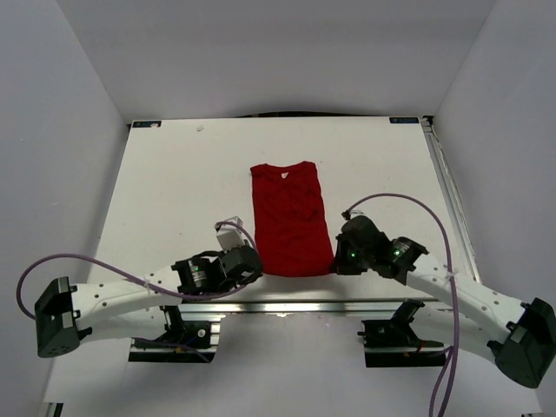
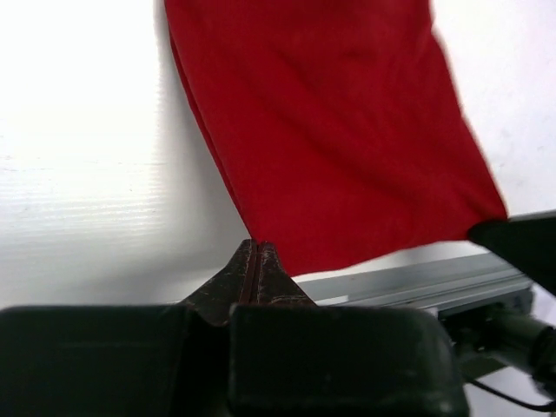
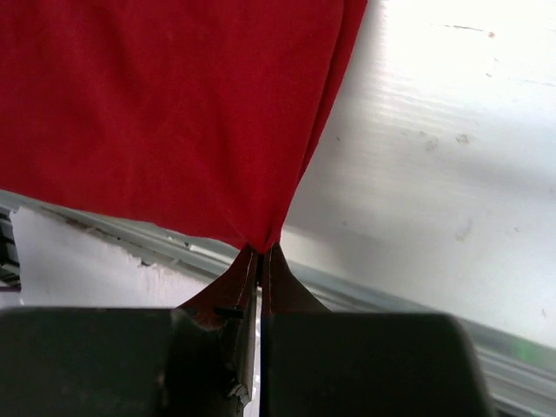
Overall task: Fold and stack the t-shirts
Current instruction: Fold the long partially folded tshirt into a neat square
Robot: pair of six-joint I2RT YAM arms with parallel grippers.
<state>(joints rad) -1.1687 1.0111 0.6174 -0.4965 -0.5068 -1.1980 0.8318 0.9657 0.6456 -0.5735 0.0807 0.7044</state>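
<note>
The red t-shirt (image 1: 288,217) lies on the white table, folded lengthwise into a narrow strip, collar at the far end. My left gripper (image 1: 257,267) is shut on the near left corner of its hem; in the left wrist view the gripper (image 2: 254,246) pinches the cloth (image 2: 330,122) at its tips. My right gripper (image 1: 337,262) is shut on the near right corner; in the right wrist view the gripper (image 3: 261,250) holds the t-shirt (image 3: 165,113) drawn to a point between the closed jaws.
The white table (image 1: 174,191) has a metal rail (image 1: 287,306) along its near edge, right under the hem. White walls stand on three sides. A small white block sits on the left gripper. Purple cables loop from both arms.
</note>
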